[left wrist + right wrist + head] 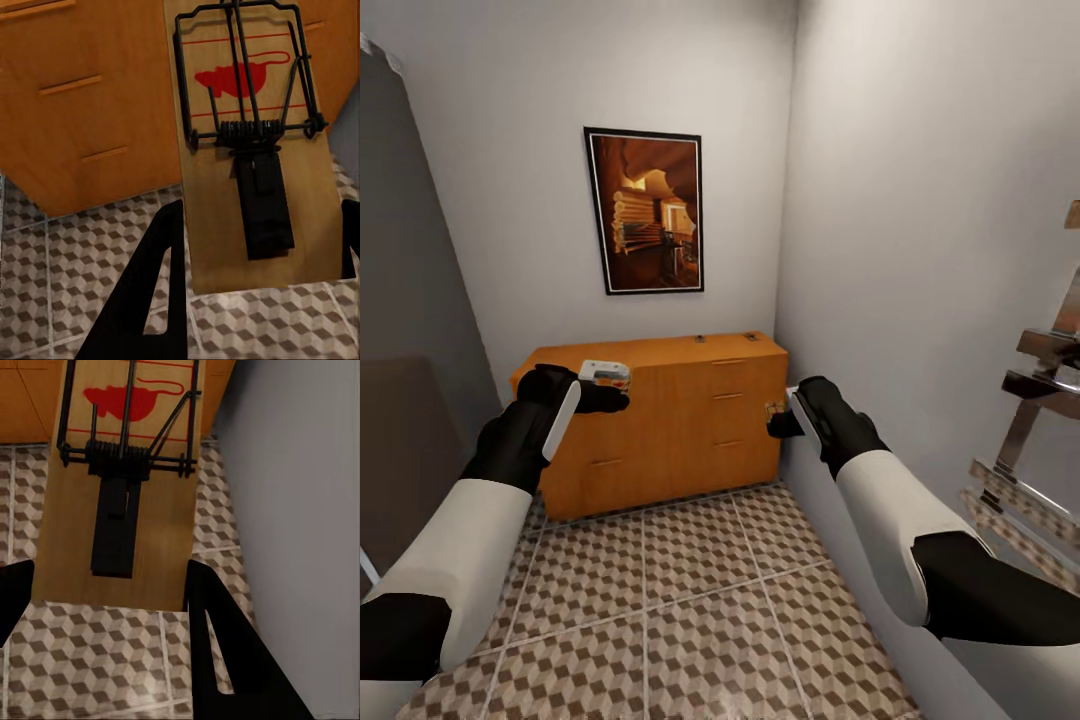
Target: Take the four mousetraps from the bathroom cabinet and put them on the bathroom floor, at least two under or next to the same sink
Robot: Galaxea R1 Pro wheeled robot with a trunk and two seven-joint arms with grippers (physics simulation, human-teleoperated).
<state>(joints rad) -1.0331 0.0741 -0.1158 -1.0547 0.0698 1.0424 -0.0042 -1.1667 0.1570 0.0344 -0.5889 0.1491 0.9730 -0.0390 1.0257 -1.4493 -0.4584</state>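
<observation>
Bathroom floor (690,600): cube-patterned tiles spread under your arms.
Cabinet (660,420): orange-wood drawers against the far wall, below a framed picture (647,210).
Left gripper (610,390): you grasp one mousetrap (251,142) between the fingers, near the cabinet top.
Right gripper (778,420): you clamp a second mousetrap (127,480), beside the right wall.

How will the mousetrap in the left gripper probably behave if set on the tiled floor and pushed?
The mousetrap is a flat wooden board, so it probably stays stiff and slides rather than rolls. Its wire spring looks delicate and may snag. It seems light: the left gripper holds it by one end.
</observation>
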